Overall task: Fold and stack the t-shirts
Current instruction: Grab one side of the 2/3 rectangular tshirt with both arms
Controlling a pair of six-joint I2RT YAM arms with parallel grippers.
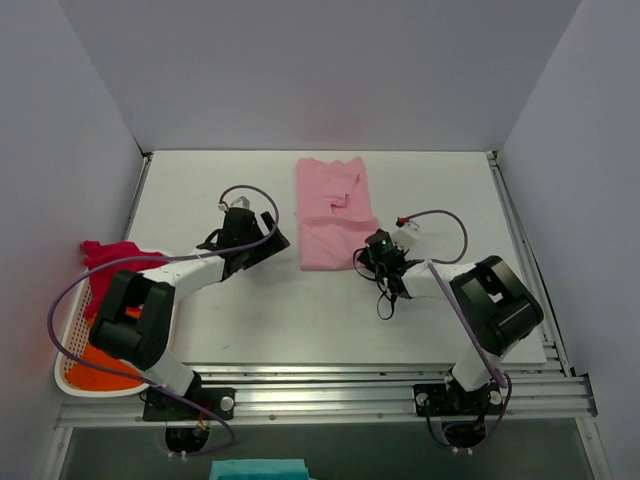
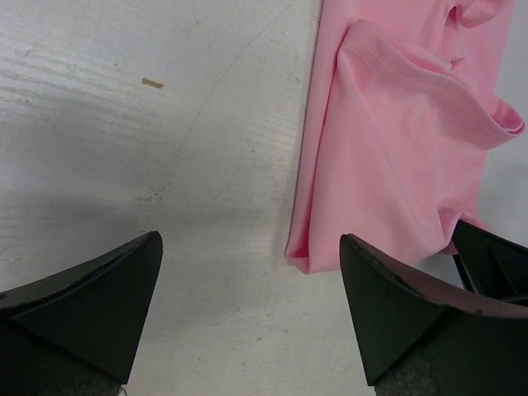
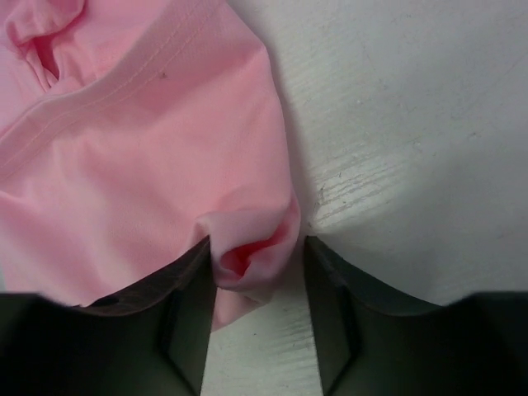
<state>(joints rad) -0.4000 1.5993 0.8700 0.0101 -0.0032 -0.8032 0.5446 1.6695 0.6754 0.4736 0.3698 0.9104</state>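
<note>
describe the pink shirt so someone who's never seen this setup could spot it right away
On the white table, look mid-way across, toward the far wall. The light pink t-shirt lies there partly folded, one near corner pinched in the right tool. It is the only shirt on the open tabletop; the magenta-red shirt and orange shirt are at the white basket on the left.

Robot lab cell: plain white walls [image 1: 320,70], aluminium mounting rail [image 1: 320,386].

The light pink t-shirt [image 1: 335,215] is soft matt cloth (hems stitched); the white table [image 1: 190,190] looks matt, faintly scratched.
</note>
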